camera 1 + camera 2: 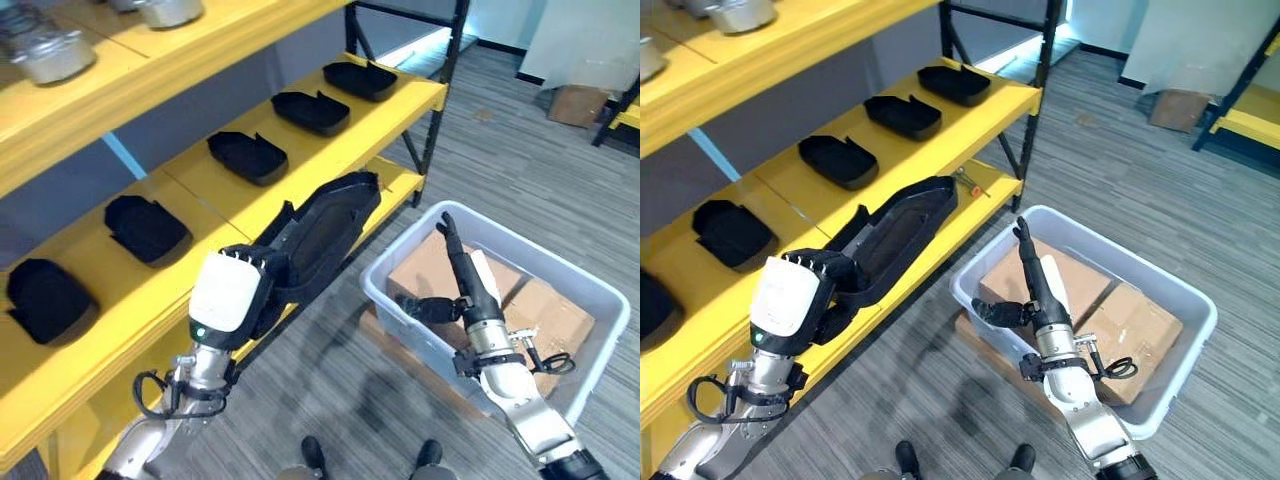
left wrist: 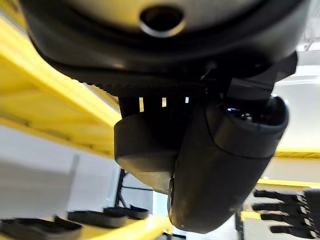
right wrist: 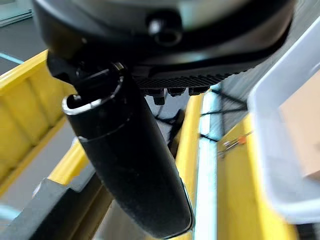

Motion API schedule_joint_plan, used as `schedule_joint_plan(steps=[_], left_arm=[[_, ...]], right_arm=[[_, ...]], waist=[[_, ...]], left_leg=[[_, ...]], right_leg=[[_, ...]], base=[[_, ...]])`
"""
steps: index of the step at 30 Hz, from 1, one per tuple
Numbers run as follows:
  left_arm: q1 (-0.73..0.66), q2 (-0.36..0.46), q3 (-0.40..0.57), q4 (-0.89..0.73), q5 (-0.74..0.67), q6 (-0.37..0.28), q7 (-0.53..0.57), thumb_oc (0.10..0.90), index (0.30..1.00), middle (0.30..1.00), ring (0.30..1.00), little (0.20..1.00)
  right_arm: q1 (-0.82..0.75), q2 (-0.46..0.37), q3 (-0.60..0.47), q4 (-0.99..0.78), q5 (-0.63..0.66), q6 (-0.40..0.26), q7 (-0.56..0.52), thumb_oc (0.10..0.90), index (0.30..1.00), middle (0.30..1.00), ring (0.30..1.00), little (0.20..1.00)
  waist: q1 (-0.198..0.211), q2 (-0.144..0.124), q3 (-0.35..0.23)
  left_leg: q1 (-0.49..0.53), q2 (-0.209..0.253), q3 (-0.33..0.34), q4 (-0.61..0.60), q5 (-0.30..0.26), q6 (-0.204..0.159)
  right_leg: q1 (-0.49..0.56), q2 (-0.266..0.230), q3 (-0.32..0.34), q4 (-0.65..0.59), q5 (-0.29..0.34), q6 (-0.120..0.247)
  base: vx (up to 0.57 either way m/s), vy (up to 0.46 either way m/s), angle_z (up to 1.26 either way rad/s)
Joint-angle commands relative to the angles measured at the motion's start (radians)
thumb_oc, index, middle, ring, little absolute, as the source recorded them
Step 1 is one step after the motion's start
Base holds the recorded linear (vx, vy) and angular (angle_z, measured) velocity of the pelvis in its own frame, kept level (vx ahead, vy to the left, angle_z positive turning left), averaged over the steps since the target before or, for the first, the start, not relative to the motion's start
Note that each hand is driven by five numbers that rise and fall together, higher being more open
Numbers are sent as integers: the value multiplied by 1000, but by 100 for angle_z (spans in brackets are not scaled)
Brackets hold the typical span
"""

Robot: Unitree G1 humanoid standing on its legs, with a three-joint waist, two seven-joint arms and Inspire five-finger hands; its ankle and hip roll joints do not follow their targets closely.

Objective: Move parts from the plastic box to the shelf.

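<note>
While we stand beside the big yellow shelf (image 1: 330, 160), it dominates the scene, and on its middle level we count five black parts already laid in a row, from the nearest (image 1: 45, 298) through (image 1: 146, 228), (image 1: 247, 156) and (image 1: 311, 111) to the farthest (image 1: 359, 79). Up on the top level several metal pots (image 1: 50, 52) sit side by side. Next in size comes the pale plastic box (image 1: 590, 290) on the floor to our right, and inside it we count two cardboard cartons (image 1: 545, 315); we spot no loose parts left in it.

Now the sixth part (image 1: 325, 228), a long, shallow black tray shape, hangs in the air just off the front edge of the middle level, between shelf and box. Our left hand (image 1: 250, 290) has its fingers curled round the near end of it, so the far end juts out unsupported. We judge it light and stiff, a thin moulded shell that keeps its line without sagging; the raised rim near one end looks like the sensible place to hold, though a smooth plastic surface could slip.

Our right hand (image 1: 1035, 275) hovers over the box with fingers straight and thumb out, holding nothing.
</note>
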State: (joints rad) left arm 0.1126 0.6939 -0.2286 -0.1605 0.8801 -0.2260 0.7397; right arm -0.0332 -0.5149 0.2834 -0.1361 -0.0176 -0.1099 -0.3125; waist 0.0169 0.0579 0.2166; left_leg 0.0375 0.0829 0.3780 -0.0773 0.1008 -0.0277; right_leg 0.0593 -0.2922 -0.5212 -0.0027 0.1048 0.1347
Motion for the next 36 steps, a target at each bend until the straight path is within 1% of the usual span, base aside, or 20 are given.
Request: schedule_joint_plan(steps=[1, 4, 9, 11, 12, 13, 15, 16, 17, 19, 20, 24, 27, 28, 29, 31, 32, 33, 34, 36], left_arm=[[-32, 56, 129, -132, -16, -3, 149, 400, 300, 300, 300, 300], [-28, 69, 135, -128, -47, -31, 146, 400, 300, 300, 300, 300], [-44, 62, 120, -105, -35, -75, 154, 400, 300, 300, 300, 300], [-71, 43, 101, -93, -1, -126, 138, 400, 300, 300, 300, 300], [-76, 41, 96, -93, 4, -128, 138, 400, 300, 300, 300, 300], [-85, 40, 93, -105, -7, -125, 121, 400, 300, 300, 300, 300], [-93, 51, 108, -106, -34, -104, 114, 400, 300, 300, 300, 300], [-104, 65, 140, -94, -62, -103, 99, 400, 300, 300, 300, 300], [-110, 67, 151, -92, -63, -106, 87, 400, 300, 300, 300, 300], [-129, 66, 156, -92, -74, -107, 64, 400, 300, 300, 300, 300], [-145, 66, 154, -90, -89, -98, 53, 400, 300, 300, 300, 300], [-119, 47, 164, -95, -56, -86, 67, 400, 300, 300, 300, 300], [-69, 30, 180, -103, -21, -84, 102, 400, 300, 300, 300, 300], [-66, 29, 181, -103, -18, -83, 107, 400, 300, 300, 300, 300], [-64, 26, 181, -107, -16, -81, 117, 400, 300, 300, 300, 300], [-88, 19, 157, -111, -12, -69, 124, 400, 300, 300, 300, 300], [-90, 19, 156, -110, -12, -68, 124, 400, 300, 300, 300, 300], [-107, 17, 139, -113, -7, -41, 125, 400, 300, 300, 300, 300], [-118, 20, 126, -119, -13, -7, 124, 400, 300, 300, 300, 300], [-77, 24, 172, -141, -32, 73, 138, 400, 300, 300, 300, 300]], right_arm=[[-62, 12, 10, -120, 13, -140, -8, 900, 1000, 1000, 1000, 1000], [-99, 19, 45, -155, 8, -155, 13, 900, 1000, 1000, 1000, 1000], [-132, 34, 64, -174, -32, -154, -16, 900, 1000, 1000, 1000, 1000], [-131, 47, 60, -190, -56, -126, -53, 900, 1000, 1000, 1000, 1000], [-130, 49, 61, -190, -60, -122, -63, 900, 1000, 1000, 1000, 1000], [-120, 46, 49, -183, -64, -123, -94, 900, 1000, 1000, 1000, 1000], [-98, 37, 30, -186, -55, -152, -100, 900, 1000, 1000, 1000, 1000], [-76, 29, 6, -193, -28, -176, -86, 900, 1000, 1000, 1000, 1000], [-69, 24, -2, -191, -19, -189, -84, 900, 1000, 1000, 1000, 1000], [-57, 17, -13, -194, -21, -199, -84, 900, 1000, 1000, 1000, 1000], [-51, 12, -23, -192, -21, -214, -78, 900, 1000, 1000, 1000, 1000], [-50, 9, -42, -182, -17, -240, -71, 900, 1000, 1000, 1000, 1000], [-38, 5, -56, -182, 6, -257, -72, 900, 1000, 1000, 1000, 1000], [-36, 5, -57, -184, 5, -257, -72, 900, 1000, 1000, 1000, 1000], [-28, -1, -60, -189, 3, -262, -83, 900, 1000, 1000, 1000, 1000], [-20, -8, -56, -189, 44, -265, -105, 900, 1000, 1000, 1000, 1000], [-20, -8, -57, -188, 44, -265, -105, 900, 1000, 1000, 1000, 1000], [-20, -3, -57, -188, 37, -268, -122, 900, 1000, 1000, 1000, 1000], [-21, 0, -55, -186, 14, -278, -132, 900, 1000, 1000, 1000, 1000], [5, -21, -91, -205, 16, -295, -95, 900, 1000, 1000, 1000, 1000]], waist=[[28, -32, -127], [70, -39, -127], [106, -49, -118], [96, -52, -112], [90, -54, -114], [72, -58, -114], [52, -64, -118], [34, -70, -124], [24, -73, -125], [1, -71, -129], [-12, -66, -131], [-13, -59, -133], [-18, -56, -138], [-19, -55, -138], [-30, -56, -135], [-60, -58, -124], [-60, -57, -124], [-73, -56, -121], [-80, -52, -118], [-81, -40, -125]], left_leg=[[56, 53, 11, 72, -86, -38], [52, 20, -23, 62, -101, -16], [38, -18, -55, 62, -120, 13], [12, -50, -115, 60, -106, 51], [2, -56, -132, 62, -106, 55], [-7, -64, -185, 63, -104, 68], [-16, -71, -232, 60, -101, 76], [-24, -76, -272, 56, -96, 76], [-27, -83, -297, 55, -94, 74], [-44, -96, -348, 61, -78, 71], [-55, -103, -379, 69, -79, 68], [-71, -119, -410, 75, -80, 59], [-77, -127, -390, 108, -98, 53], [-80, -128, -386, 114, -102, 53], [-81, -127, -341, 149, -126, 47], [-94, -78, -220, 203, -139, 28], [-96, -77, -220, 206, -140, 27], [-94, -51, -196, 206, -135, 17], [-86, -34, -205, 190, -125, 11], [-60, 18, -293, 98, -55, -18]], right_leg=[[13, 24, 14, -27, 9, 28], [15, -10, -4, -23, 39, 49], [8, -57, -17, 5, 65, 67], [-18, -64, 78, 109, 39, 39], [-28, -64, 103, 127, 29, 36], [-38, -25, 192, 147, -2, 24], [-41, 32, 264, 153, -46, 12], [-38, 109, 317, 149, -105, -7], [-36, 152, 353, 135, -123, -24], [-53, 211, 442, 109, -111, -51], [-62, 230, 479, 106, -111, -63], [-55, 245, 492, 68, -102, -78], [-50, 243, 488, 35, -85, -80], [-50, 243, 488, 34, -84, -80], [-49, 235, 476, 27, -85, -79], [-53, 207, 428, 24, -76, -73], [-53, 208, 427, 23, -76, -73], [-58, 197, 415, 24, -72, -71], [-61, 190, 418, 26, -70, -69], [-63, 178, 470, 28, -72, -63]], base=[[-91, 200, 20], [-101, 222, 19], [-71, 165, 52], [-113, 146, 82], [-40, -27, 152], [36, -67, 181], [45, -83, 160], [46, -84, 134], [33, -73, 125], [-25, -54, 60], [-36, -52, 55], [-24, -86, 54], [25, -109, -9], [13, -20, 16], [-22, -3, 15], [-77, 33, 13], [-82, 76, 61], [-23, 121, 85], [53, 276, 76], [146, 399, 23]])
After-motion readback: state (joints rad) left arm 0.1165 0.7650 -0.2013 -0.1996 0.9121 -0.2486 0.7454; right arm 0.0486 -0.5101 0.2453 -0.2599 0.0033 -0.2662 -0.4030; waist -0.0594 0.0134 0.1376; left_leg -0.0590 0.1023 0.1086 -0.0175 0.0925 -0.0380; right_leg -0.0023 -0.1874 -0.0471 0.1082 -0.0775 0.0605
